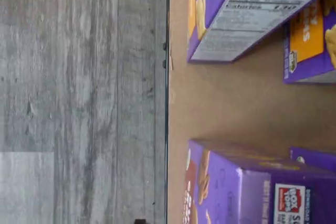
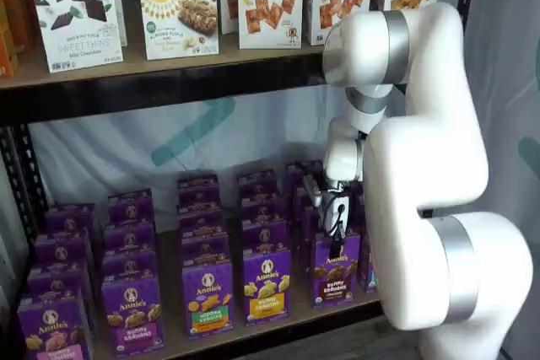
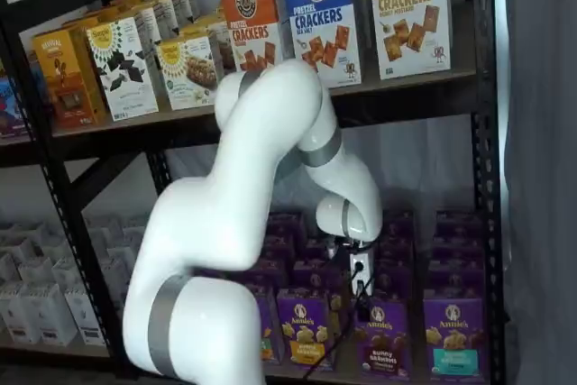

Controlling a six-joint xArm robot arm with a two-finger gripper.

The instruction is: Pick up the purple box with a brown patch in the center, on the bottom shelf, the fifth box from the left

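The purple box point(image 2: 336, 269) stands upright at the front of the bottom shelf point(image 2: 278, 326), brown bunny crackers pictured across its middle. Reading the front row left to right in a shelf view, there is a carton with tan bunnies point(image 2: 132, 314), one with a green band point(image 2: 207, 297), one with yellow bunnies point(image 2: 267, 284), then the target, almost wholly in view beside the big white arm point(image 2: 426, 166). In the other shelf view it sits point(image 3: 380, 337) between the yellow-bunny carton and a teal-banded carton point(image 3: 453, 332).

The gripper point(image 2: 337, 227) hangs low in front of the box, black fingers pointing down, a cable trailing beside them. They show too small and side-on, so I cannot tell how far apart they stand; nothing appears to be in them.

To my eye, the step in hand is nudging the box from its front with the fingers. It would go best if the fingers push straight against the front, centred, clear of the neighbours.

The arm reaches in from the right under the upper shelf, elbow high, forearm angled down, wrist turned so the hand hangs near vertical. The wrist view shows only purple cartons on tan board beside grey floor.
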